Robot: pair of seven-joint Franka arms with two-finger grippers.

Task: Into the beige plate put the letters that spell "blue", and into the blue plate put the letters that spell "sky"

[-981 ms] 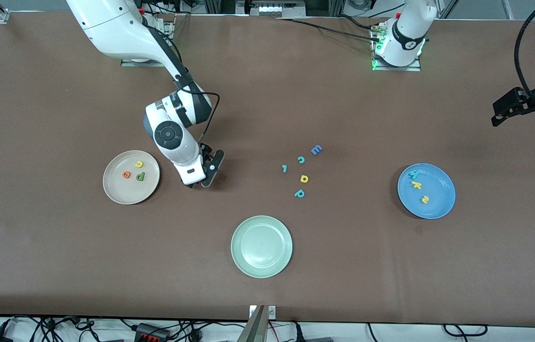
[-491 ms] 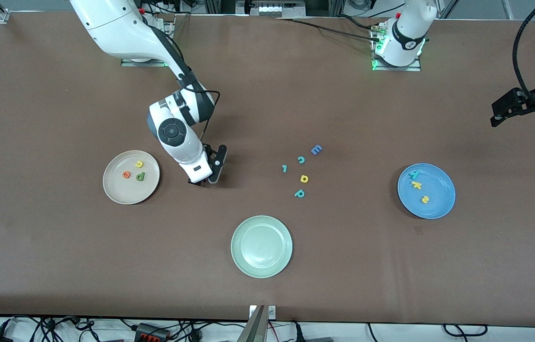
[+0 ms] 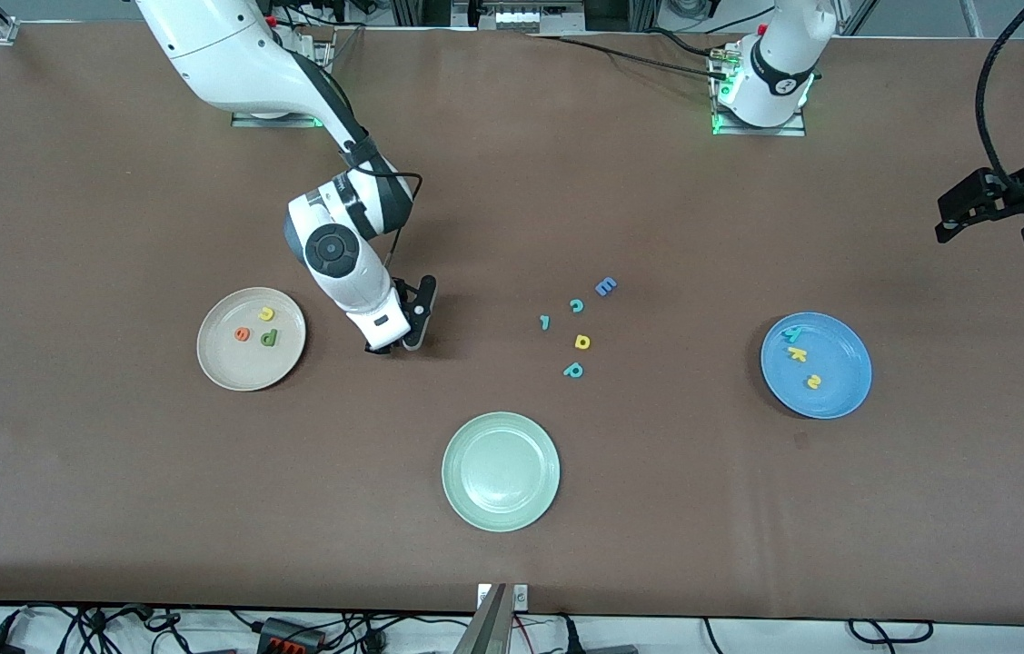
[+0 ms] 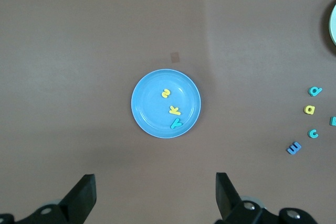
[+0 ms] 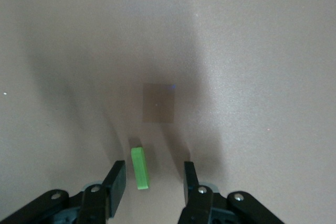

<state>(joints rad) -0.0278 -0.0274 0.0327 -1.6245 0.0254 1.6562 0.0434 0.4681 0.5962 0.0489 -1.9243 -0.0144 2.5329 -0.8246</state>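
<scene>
The beige plate [image 3: 212, 363] holds a yellow u [image 3: 266, 313], an orange e [image 3: 243, 334] and a dark green b [image 3: 270, 338]. Beside it, my right gripper [image 3: 395, 347] is down at the table. In the right wrist view the thin green l [image 5: 139, 168] lies between the fingers of the right gripper [image 5: 152, 179], with a gap on each side; the gripper is half open and closing. The arm hides the l in the front view. The blue plate [image 3: 843, 391] carries a teal y [image 3: 791, 334], a yellow k [image 3: 798, 354] and a yellow s [image 3: 812, 381]. My left gripper [image 4: 155, 198] waits wide open, raised at the left arm's end.
A pale green plate [image 3: 457, 472] sits nearer the front camera, mid-table. Loose letters lie between the two task plates: a blue E [image 3: 605, 287], a teal c [image 3: 576, 306], a small teal piece [image 3: 545, 322], a yellow a [image 3: 581, 341] and another teal letter [image 3: 573, 370].
The right gripper shifted a little toward the left arm's end of the table and its fingers narrowed around the green l. The left arm barely moved.
</scene>
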